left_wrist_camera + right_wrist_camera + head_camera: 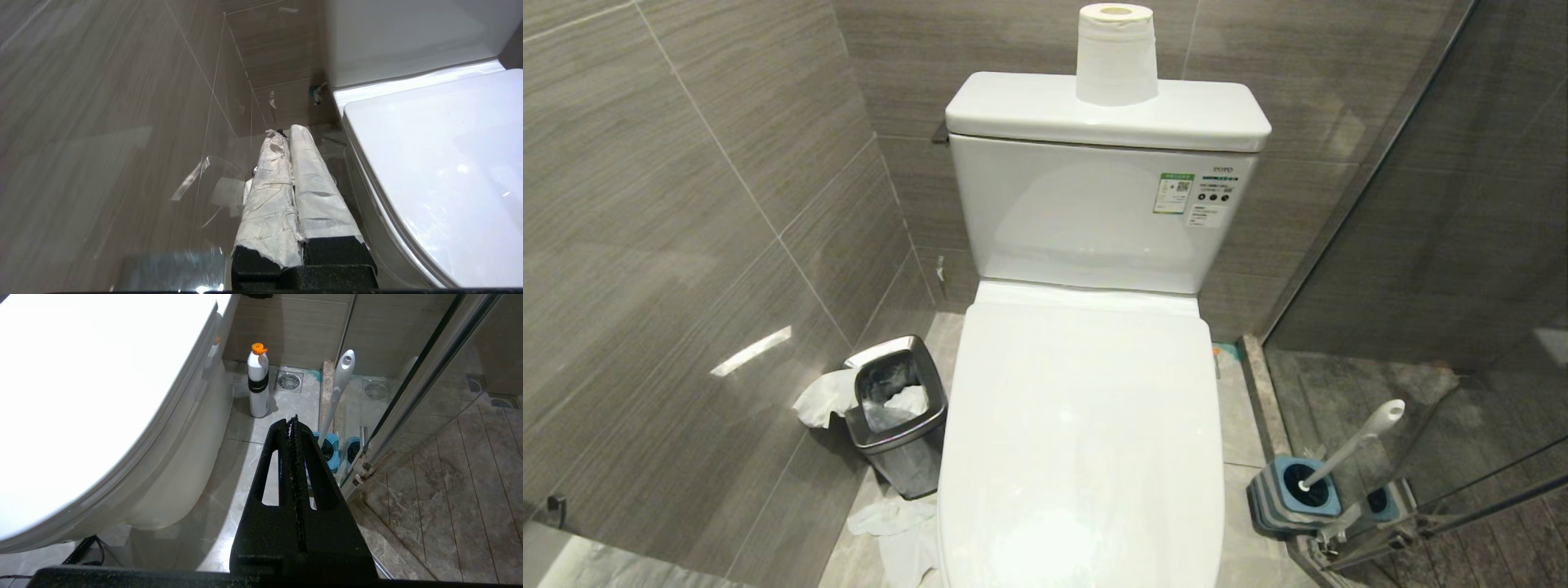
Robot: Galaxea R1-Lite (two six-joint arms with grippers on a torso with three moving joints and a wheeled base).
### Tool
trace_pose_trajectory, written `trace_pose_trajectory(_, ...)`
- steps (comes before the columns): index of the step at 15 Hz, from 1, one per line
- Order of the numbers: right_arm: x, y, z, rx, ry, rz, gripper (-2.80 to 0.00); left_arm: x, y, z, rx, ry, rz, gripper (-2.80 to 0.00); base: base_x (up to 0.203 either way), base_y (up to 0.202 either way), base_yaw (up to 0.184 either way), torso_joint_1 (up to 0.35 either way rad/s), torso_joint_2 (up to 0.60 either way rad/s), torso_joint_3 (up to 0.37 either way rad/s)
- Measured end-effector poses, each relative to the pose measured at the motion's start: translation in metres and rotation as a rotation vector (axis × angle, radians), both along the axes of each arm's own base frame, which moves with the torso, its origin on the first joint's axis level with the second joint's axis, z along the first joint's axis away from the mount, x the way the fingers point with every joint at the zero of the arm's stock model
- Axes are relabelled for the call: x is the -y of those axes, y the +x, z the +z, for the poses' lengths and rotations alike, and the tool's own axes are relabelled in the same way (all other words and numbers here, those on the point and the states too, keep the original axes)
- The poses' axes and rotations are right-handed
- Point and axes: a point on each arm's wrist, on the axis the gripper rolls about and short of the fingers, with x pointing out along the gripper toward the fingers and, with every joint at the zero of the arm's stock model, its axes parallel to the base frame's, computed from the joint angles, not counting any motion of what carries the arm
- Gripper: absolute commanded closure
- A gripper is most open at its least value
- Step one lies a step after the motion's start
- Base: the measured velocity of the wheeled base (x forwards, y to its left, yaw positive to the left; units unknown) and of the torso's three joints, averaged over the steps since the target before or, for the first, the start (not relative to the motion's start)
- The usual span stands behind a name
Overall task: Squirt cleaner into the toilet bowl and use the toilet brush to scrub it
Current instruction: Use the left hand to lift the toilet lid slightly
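Toilet bowl point(1082, 433) lid down, toilet brush point(1352, 445) in holder point(1294, 494)

Bin point(897, 412) left of toilet bowl point(1082, 441) — toilet brush point(1347, 445) right.

My left end effector point(286, 132) is wearing crinkled white cloth-like wrap; my right end effector point(292, 420) is showing rough matt black plastic. The toilet bowl point(1086, 425) is gleaming glossy ceramic, the waste bin point(898, 425) smooth dark grey plastic with a shiny rim, the toilet brush point(1356, 441) smooth plastic.
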Motion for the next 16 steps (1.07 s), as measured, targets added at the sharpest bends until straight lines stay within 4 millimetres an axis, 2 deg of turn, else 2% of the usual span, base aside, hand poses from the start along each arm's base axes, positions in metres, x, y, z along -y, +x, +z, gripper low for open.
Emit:
trace_pose_trajectory(2, 0.000, 0.000, 0.000, 0.000, 0.000, -0.001, 0.00, 0.001, 0.028, 0.021, -0.032, 0.008, -0.029, 0.00, 0.000, 0.000, 0.000, 0.000, 0.00, 0.000)
trace_pose_trajectory(5, 0.000, 0.000, 0.000, 0.000, 0.000, -0.001, 0.00, 0.006, 0.070, 0.031, -0.115, 0.017, -0.098, 0.00, 0.000, 0.000, 0.000, 0.000, 0.00, 0.000)
trace_pose_trajectory(9, 0.000, 0.000, 0.000, 0.000, 0.000, -0.001, 0.00, 0.022, 0.120, 0.020, -0.257, 0.035, -0.200, 0.00, 0.000, 0.000, 0.000, 0.000, 0.00, 0.000)
trace_pose_trajectory(16, 0.000, 0.000, 0.000, 0.000, 0.000, -0.001, 0.00, 0.054, 0.216, -0.024, -0.484, 0.070, -0.238, 0.00, 0.000, 0.000, 0.000, 0.000, 0.00, 0.000)
